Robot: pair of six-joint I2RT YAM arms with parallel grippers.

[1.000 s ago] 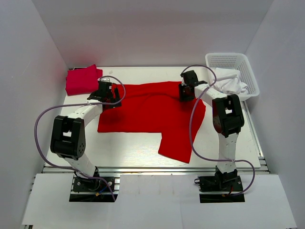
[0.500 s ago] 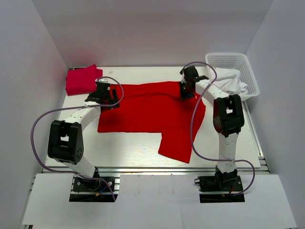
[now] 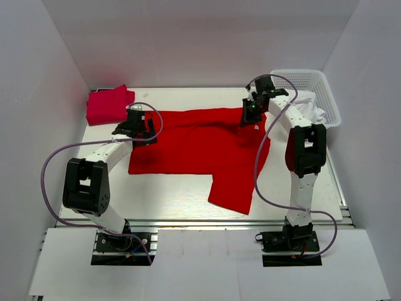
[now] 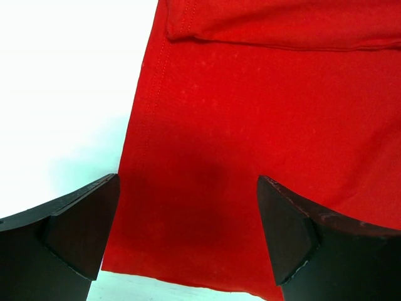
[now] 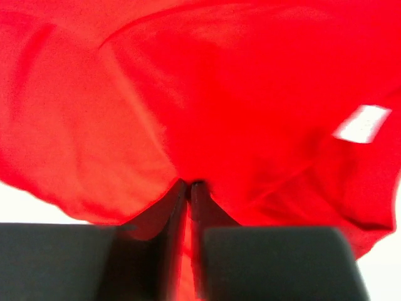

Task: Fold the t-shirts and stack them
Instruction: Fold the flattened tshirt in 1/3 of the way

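Starting nearest the arm bases, a loose flap (image 3: 230, 188) of the bright red t-shirt (image 3: 194, 141) is seen reaching toward the near edge of the table (image 3: 169, 200), with bare tabletop to its left. The shirt's body is spread across the middle, its long axis running left to right between the two arms. At its left edge the left gripper (image 3: 139, 125) stands wide apart over the hem with nothing gripped. In the left wrist view, red cloth lies between the fingers (image 4: 75, 226) and white table to their left. At the far right corner the right gripper (image 3: 250, 116) is closed tight on a pinch of the shirt, with a white label (image 5: 363, 122) just beside the bunched cloth. The fold is judged to turn on that pinched corner, which would be carried leftward or nearward over the body, where room is open. Farther back, the crimson t-shirt (image 3: 109, 105) lies folded at the far left corner. A white basket (image 3: 310, 84) holding white cloth (image 3: 307, 111) stands close by the right arm, limiting outward travel.
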